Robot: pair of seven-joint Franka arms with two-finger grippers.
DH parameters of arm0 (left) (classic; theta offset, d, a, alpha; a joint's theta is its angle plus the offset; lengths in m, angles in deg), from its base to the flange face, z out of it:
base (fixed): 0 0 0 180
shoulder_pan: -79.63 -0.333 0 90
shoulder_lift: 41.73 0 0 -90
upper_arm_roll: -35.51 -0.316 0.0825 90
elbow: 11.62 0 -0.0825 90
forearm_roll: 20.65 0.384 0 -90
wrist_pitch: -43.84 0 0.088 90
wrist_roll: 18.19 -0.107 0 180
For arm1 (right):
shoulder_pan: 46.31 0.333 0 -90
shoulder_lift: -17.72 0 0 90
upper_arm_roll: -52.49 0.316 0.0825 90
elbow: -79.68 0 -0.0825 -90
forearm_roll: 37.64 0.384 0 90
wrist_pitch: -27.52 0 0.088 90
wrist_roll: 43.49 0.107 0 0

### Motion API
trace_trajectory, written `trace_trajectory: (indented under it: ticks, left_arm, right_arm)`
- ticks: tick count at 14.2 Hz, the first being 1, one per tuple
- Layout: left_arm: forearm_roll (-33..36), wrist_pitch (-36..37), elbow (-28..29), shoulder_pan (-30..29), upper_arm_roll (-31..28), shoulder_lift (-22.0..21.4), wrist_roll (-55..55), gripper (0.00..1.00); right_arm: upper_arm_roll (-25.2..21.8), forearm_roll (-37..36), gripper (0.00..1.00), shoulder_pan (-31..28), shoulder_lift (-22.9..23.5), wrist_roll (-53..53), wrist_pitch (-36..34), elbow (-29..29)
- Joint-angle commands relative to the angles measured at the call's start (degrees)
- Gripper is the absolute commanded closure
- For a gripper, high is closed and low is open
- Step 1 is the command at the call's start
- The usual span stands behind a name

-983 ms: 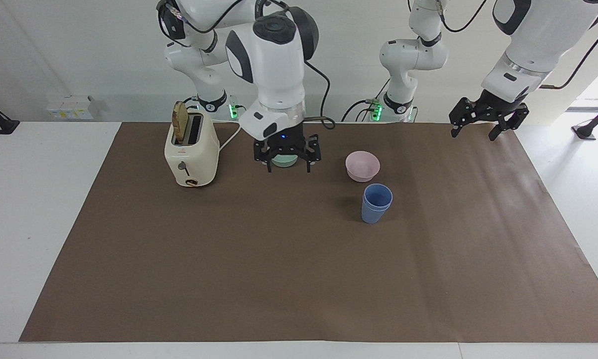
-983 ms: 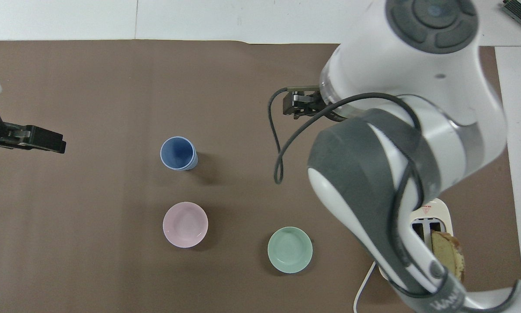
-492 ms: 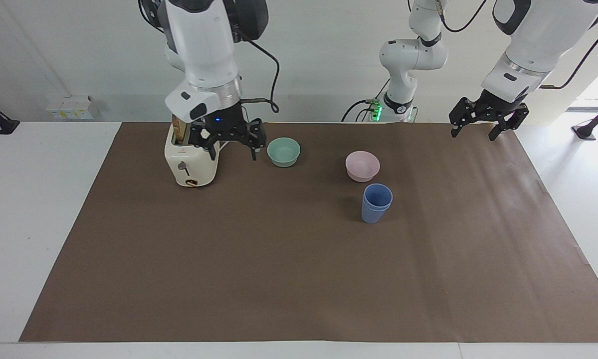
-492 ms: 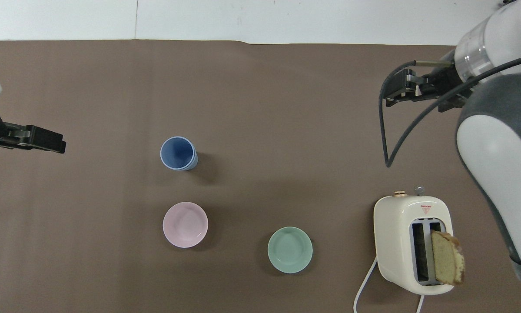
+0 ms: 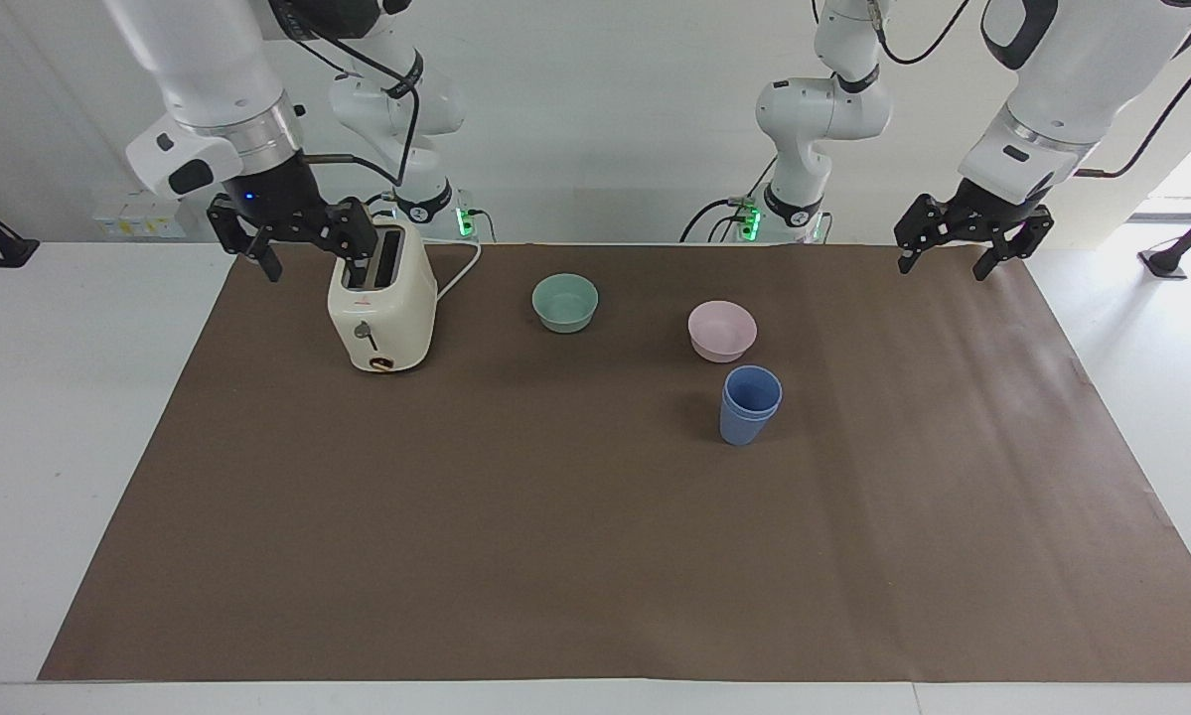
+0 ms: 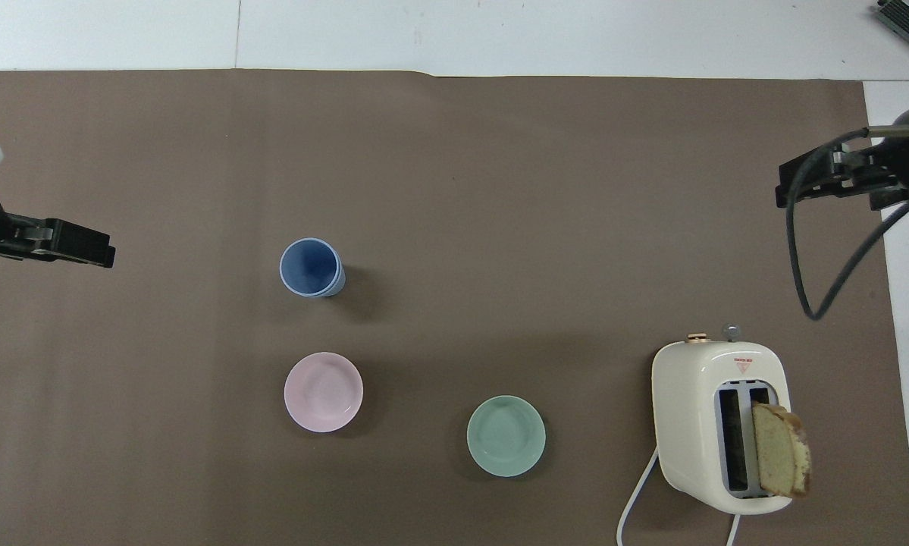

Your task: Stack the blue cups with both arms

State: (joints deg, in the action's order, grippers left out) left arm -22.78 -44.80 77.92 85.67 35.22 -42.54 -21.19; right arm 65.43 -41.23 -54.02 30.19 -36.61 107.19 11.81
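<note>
Right gripper [image 5: 304,241], having swung away, is hanging released clear of toaster [image 5: 381,308]; left gripper [image 5: 970,246] waiting released; blue cups [image 5: 750,404] nested.

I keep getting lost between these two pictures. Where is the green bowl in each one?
Facing view: the green bowl sits in the upper middle, between the toaster and the pink bowl.
Overhead view: the green bowl sits low, just past the middle.
Shared landmark: the toaster.

You see white table [image 5: 19,397] under brown mat [image 5: 595,556], plain white wall [image 5: 605,119], daylight toward left arm's end.
</note>
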Motion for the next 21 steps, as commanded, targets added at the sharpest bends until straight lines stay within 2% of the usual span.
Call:
trace_trajectory:
  ticks: [1,8,21]
  left_arm:
    - [0.37,1.02,-0.86,-0.68,0.47,-0.07,-0.33,0.00]
    - [0.37,1.28,-0.86,-0.77,0.47,-0.07,-0.25,0.00]
    - [0.37,1.19,-0.77,-0.68,0.47,-0.16,-0.33,0.00]
  right_arm:
    - [0.60,0.08,0.00,-2.12,-1.75,-1.44,0.93,-2.97]
    - [0.42,0.43,0.00,-5.02,-1.66,-0.47,1.72,-3.14]
    - [0.60,0.69,0.00,-5.12,-2.10,-0.38,1.81,-4.29]
